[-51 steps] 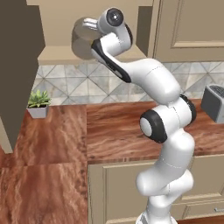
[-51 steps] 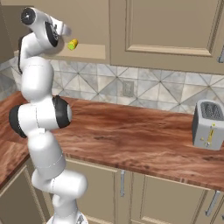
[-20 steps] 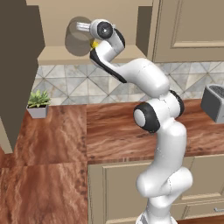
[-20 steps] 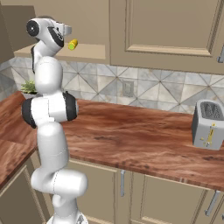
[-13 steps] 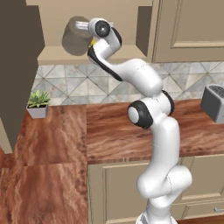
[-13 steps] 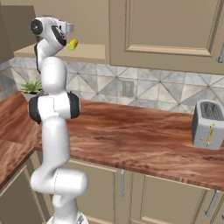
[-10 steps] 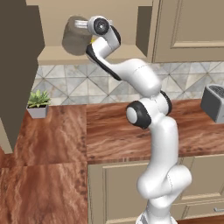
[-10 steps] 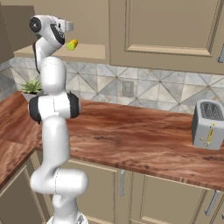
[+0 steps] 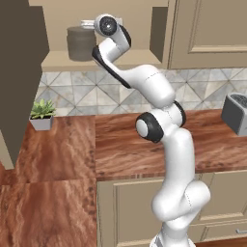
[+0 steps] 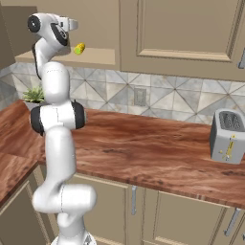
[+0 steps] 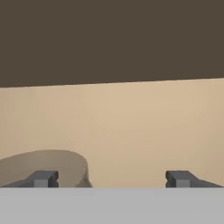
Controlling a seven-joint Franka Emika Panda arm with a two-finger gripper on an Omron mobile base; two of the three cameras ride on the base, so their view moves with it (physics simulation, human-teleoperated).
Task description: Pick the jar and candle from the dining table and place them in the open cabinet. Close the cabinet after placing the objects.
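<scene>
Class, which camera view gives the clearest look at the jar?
The left base view: the jar stands whole and upright on the cabinet shelf. The hand view catches just its top; in the right base view I cannot make it out.

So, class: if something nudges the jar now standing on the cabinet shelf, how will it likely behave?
The jar is squat and wide, standing upright on the shelf, so it should probably slide, not tip. It looks rigid. Its smooth wall may be slippery.

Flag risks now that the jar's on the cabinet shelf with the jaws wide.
1. The gripper sits right at the top of the jar; pulling back carelessly may clip and tip it.
2. A yellow-green object lies on the same shelf near the wrist; a swing could knock it off.
</scene>
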